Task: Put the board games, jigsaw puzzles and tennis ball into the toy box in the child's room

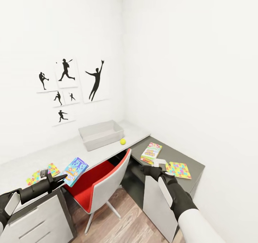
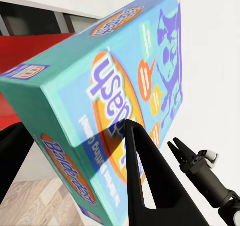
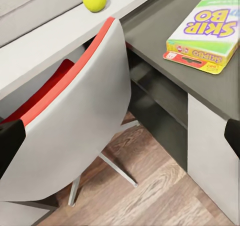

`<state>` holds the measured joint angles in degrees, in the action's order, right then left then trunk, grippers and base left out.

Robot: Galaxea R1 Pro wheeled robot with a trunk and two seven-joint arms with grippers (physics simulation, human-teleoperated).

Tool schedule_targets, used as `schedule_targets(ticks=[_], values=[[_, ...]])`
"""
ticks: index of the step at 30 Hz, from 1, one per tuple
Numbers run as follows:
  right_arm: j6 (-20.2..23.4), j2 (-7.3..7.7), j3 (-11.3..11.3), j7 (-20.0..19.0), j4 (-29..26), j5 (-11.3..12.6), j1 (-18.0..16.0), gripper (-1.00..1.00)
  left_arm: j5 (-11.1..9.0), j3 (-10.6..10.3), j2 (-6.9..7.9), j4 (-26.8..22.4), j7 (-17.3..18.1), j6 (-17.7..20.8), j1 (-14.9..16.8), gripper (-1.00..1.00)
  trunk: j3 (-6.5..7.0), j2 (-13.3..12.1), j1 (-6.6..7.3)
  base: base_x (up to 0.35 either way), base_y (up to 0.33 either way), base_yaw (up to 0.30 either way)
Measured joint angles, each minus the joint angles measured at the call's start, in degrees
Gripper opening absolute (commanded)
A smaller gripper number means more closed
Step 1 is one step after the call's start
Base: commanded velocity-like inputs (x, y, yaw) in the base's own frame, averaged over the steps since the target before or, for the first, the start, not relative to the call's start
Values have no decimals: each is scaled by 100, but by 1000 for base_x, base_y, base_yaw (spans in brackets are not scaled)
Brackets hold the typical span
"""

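Note:
My left gripper is shut on the blue cartoon board game, held tilted above the table's front edge; its dark fingers clamp the box. The light-grey toy box sits further back, with the tennis ball just right of it. One jigsaw puzzle lies on the table beside my left arm. My right gripper hangs open and empty over the chair, near the pale green board game. The bed is out of view.
A red and grey chair stands tucked under the table between my arms. On the lower dark grey cabinet lie the green game and a second jigsaw puzzle. Wood floor shows below.

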<state>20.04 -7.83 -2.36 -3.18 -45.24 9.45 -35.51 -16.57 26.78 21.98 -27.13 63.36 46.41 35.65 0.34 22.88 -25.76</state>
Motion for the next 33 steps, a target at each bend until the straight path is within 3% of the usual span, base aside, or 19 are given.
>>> schedule_targets(ticks=[11,20,33], values=[[0,0,0,0,2,0,0,100,-1,-7,0,1,-7,1,-3,-100,0,0,2,65,-16,146],[1,0,0,0,-1,0,0,100,7,-9,0,2,-7,-5,0,-100,0,0,2,268,-45,15],[0,0,0,0,0,1,0,100,-1,-7,0,0,-7,1,0,-100,0,0,1,32,-3,0]])
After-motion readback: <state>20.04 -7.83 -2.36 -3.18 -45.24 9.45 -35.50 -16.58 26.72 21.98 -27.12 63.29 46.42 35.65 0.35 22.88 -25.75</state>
